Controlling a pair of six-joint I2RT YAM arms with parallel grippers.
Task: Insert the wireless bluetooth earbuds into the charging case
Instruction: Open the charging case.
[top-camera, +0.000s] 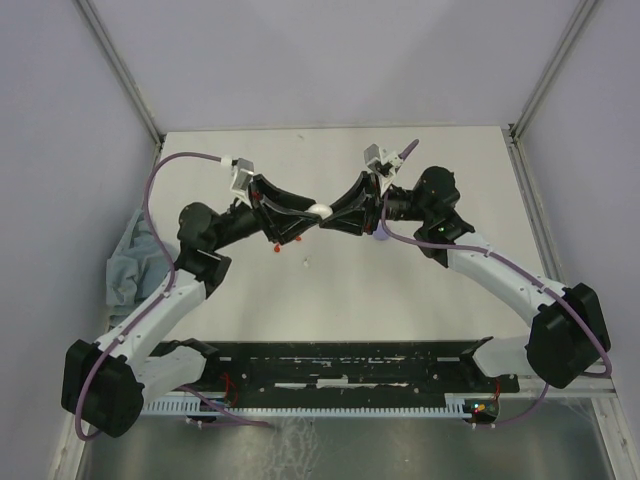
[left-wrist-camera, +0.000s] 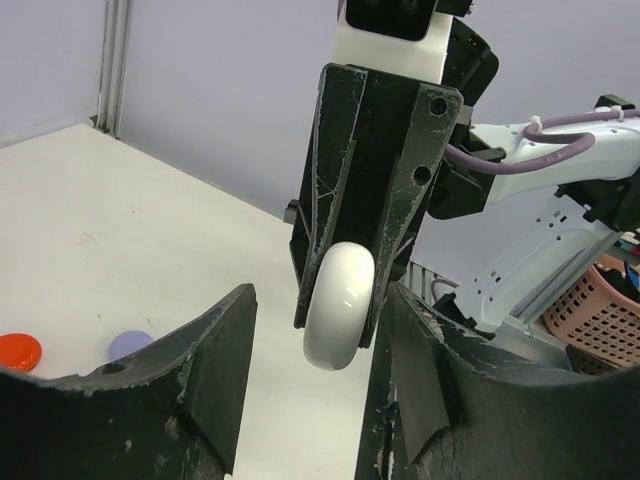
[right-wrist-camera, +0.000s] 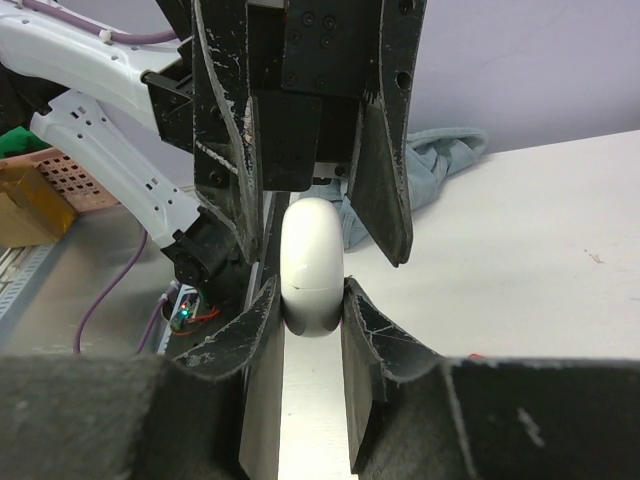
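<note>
Above the middle of the desk, the 2 arms meet nose to nose with the white charging case between them. The right jaws are pressed onto the case, pinching its rounded shell edge-on near 1 end. The left jaws stand spread on either side of the other end, and I cannot tell whether either finger touches it. So 1 narrow pinch on a smooth, curved shell probably carries the whole case, and that is the main risk: it could pivot, squirt out and drop to the desk. Its lid looks shut, so a pull by the left jaws to open it may twist it loose. Below, a tiny white speck, probably a white earbud, lies alone on the desk, apart from both arms; a falling case could knock it away. A red case and a lavender case lie off to the side.
</note>
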